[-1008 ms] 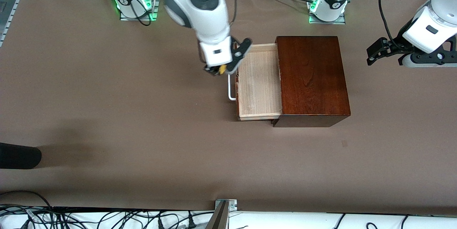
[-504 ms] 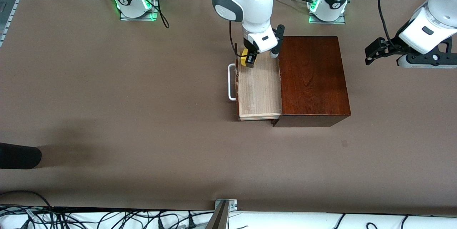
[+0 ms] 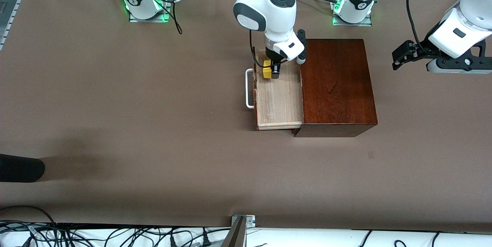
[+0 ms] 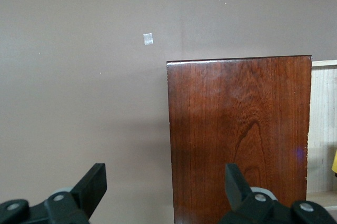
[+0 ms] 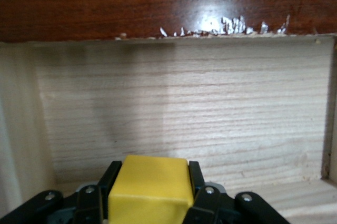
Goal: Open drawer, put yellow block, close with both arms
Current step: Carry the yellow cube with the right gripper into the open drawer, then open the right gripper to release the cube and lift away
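Block: small bright yellow cube [image 3: 266,69] [image 5: 151,185], smooth-faced, held over the open pale-wood drawer tray [image 3: 278,100] [image 5: 210,124] of the glossy reddish-brown wooden box [image 3: 336,85] [image 4: 237,134].
Right gripper [image 3: 271,70] [image 5: 151,203]: black fingers clenched on the cube's two sides, inside the tray's mouth.
Left gripper [image 3: 399,56] [image 4: 163,187]: fingers spread wide, empty, waiting over the table's left-arm end.

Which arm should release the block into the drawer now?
Right. The right end effector already holds the yellow block between its fingers, over the open drawer. The left end effector waits open past the wooden box, toward the left arm's end.
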Motion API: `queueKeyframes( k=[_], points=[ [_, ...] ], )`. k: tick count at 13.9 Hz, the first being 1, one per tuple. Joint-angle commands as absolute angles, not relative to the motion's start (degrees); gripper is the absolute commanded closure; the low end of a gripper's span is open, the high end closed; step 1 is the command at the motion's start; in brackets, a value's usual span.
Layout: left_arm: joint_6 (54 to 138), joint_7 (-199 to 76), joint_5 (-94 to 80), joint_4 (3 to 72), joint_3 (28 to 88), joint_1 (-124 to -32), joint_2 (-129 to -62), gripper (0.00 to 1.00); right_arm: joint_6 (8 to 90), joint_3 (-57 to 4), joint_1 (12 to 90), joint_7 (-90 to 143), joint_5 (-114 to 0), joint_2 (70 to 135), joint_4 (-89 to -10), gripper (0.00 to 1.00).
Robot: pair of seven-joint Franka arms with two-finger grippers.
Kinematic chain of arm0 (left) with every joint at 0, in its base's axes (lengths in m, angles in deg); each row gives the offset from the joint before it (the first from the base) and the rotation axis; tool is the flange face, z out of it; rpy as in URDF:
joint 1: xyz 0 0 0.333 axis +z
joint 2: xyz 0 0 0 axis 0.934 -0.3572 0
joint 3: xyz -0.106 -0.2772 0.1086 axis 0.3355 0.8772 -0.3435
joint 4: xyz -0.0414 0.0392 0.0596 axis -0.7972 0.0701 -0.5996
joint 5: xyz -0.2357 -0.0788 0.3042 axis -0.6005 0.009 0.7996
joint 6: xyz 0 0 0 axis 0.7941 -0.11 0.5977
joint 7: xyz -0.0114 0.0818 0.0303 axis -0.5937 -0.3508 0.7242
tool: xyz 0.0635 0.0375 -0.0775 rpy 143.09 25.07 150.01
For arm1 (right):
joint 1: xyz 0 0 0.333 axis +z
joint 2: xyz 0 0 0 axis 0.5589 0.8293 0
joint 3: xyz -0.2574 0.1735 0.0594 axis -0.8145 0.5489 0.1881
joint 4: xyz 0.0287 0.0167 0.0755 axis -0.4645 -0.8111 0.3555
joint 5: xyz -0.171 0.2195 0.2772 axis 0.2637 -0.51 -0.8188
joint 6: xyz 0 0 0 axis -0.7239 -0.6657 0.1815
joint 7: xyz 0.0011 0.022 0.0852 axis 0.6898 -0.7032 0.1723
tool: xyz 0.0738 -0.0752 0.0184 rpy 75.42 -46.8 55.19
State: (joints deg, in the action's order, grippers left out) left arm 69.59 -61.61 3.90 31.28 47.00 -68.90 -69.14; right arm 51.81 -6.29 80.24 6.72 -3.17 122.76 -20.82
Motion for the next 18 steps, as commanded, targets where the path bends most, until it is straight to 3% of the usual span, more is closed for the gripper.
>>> queueKeyframes(
  k=[1,12,13,18],
  points=[
    [69.25,-63.09,2.91,31.26,47.41,-68.45,-68.77,0.0,53.16,-6.98,80.3,3.01,-2.0,125.12,-18.73,1.0],
    [67.68,-62.65,2.82,30.55,47.41,-68.98,-68.85,0.0,53.33,-8.92,80.12,-2.36,-2.09,125.83,-20.67,1.0],
    [67.58,-62.56,2.91,30.55,47.5,-69.07,-68.85,0.0,53.86,-8.92,79.77,-1.84,-2.17,125.83,-20.67,0.01],
    [67.49,-62.48,2.82,29.77,49.34,-69.42,-69.03,0.0,55.8,-9.09,78.8,0.8,-2.79,123.73,-19.36,0.0]
  ],
)
